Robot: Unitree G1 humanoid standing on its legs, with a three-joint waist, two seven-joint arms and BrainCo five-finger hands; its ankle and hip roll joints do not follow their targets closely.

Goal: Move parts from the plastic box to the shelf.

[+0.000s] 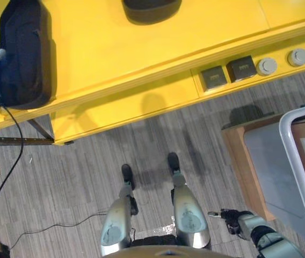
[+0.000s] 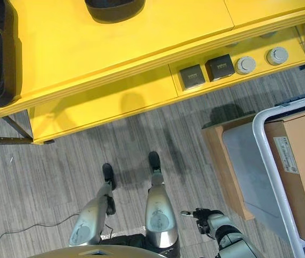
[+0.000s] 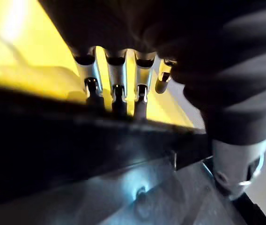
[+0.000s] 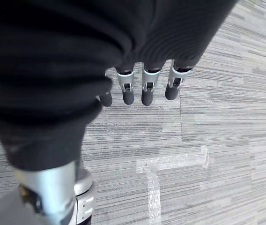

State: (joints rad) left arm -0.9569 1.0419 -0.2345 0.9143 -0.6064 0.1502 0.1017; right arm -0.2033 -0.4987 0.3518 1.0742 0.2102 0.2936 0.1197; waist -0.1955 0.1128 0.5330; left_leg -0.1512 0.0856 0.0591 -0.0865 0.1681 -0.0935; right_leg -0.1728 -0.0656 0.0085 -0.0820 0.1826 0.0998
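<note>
While right hand hangs relaxed and empty over the grey floor, left hand reaches with straight fingers at black plastic box on yellow bench; no part carried yet.

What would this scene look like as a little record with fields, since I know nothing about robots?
Left robot hand: fingers reach over the edge of a dark object; whether they grip it is unclear
Right robot hand: open, holding nothing, hanging above the grey floor
Yellow shelf: in front of the robot, black bin on top at its left
Lower ledge: two dark square parts, two round grey parts
Robot's right side: cardboard box inside a grey plastic tub
</note>
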